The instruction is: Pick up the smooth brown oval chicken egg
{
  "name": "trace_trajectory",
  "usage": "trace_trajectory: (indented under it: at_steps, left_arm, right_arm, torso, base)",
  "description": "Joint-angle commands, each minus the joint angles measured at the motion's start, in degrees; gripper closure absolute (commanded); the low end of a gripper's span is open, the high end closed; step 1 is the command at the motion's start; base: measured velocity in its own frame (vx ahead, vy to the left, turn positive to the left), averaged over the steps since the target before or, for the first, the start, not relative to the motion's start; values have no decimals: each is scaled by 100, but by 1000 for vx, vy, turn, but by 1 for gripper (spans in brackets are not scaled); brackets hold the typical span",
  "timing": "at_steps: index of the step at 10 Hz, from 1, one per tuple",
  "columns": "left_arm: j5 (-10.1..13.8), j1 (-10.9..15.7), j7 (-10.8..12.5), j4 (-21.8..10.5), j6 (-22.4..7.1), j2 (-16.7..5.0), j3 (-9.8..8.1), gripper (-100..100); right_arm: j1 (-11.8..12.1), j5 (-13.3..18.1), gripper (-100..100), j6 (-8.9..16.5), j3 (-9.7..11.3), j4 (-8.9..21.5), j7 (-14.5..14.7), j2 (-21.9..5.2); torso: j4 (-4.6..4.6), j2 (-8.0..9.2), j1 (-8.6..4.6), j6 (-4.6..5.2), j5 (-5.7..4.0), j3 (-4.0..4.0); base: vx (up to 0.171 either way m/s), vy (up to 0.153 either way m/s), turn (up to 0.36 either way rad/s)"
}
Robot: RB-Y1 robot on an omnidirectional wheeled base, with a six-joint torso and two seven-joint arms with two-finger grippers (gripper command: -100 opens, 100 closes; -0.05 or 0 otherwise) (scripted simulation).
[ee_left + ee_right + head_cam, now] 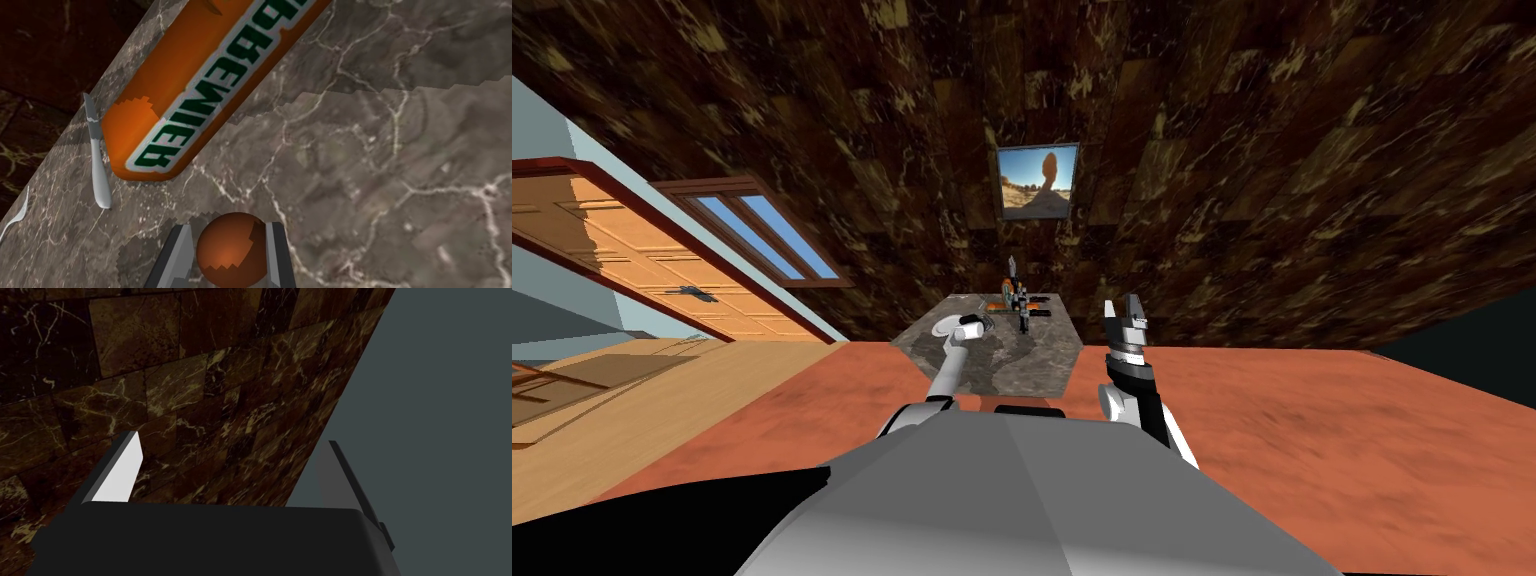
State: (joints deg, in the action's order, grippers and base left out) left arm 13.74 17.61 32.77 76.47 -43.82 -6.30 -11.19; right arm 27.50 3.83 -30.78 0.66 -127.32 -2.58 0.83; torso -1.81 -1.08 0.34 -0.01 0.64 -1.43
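Clamping the egg (230, 250) between its two thin grey fingers (179, 255), the left gripper (227, 226) holds them narrow, each blade pressed flat to one side of the shell; the egg is a smooth, rounded, reddish-brown form, low over the table (380, 165), and I cannot tell whether it touches the top. That top is grey-brown stone veined with pale, crackled lines; just beyond the egg lies an orange tube (200, 85), long and round-ended, with a white band and dark green letters; beside the tube rests a slim silvery knife (97, 165), and near the table's edge a thin pale fork (15, 220).

From the head view the table reads as a small veined slab against a dark brown marbled wall (1272, 180), on a rust-red floor (1332, 440), the left forearm reaching onto it; the right gripper (1122, 302) stands raised just off the table's right edge. Its own wrist view adds what the head view leaves small: fingers spread wide, nothing between them.
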Motion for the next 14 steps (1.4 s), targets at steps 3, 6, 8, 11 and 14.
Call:
trace_trajectory:
  at_steps: [3, 6, 8, 11, 14]
  left_arm:
    - [-13, -440, 1, 623, -133, 36, -11, 100]
    - [-34, -853, 17, 1076, -444, 69, -59, 100]
    - [-34, -994, 17, 1406, -444, 69, -59, 100]
    - [-56, -1501, 32, 2042, -755, 103, -107, 100]
    - [-77, -1827, 47, 2630, -1066, 136, -155, 100]
  right_arm:
    - [1, 0, 0, 0, 0, 0, 0, 0]
    - [0, 0, 0, 0, 0, 0, 0, 0]
    - [1, 0, 0, 0, 0, 0, 0, 0]
    - [0, 0, 0, 0, 0, 0, 0, 0]
    - [0, 0, 0, 0, -1, 0, 0, 0]
  torso:
    - [-2, -6, 1, -6, -2, -4]
    - [-1, -2, 1, 1, 0, -2]
    - [0, -4, 1, -6, -3, -2]
    - [2, 0, -6, 1, -3, 1]
    - [9, 5, 1, -2, -6, 6]
  base:
    - [32, -6, -27]
    - [34, 0, -78]
    - [19, -5, 15]
    - [35, -9, -81]
    - [28, 4, -40]
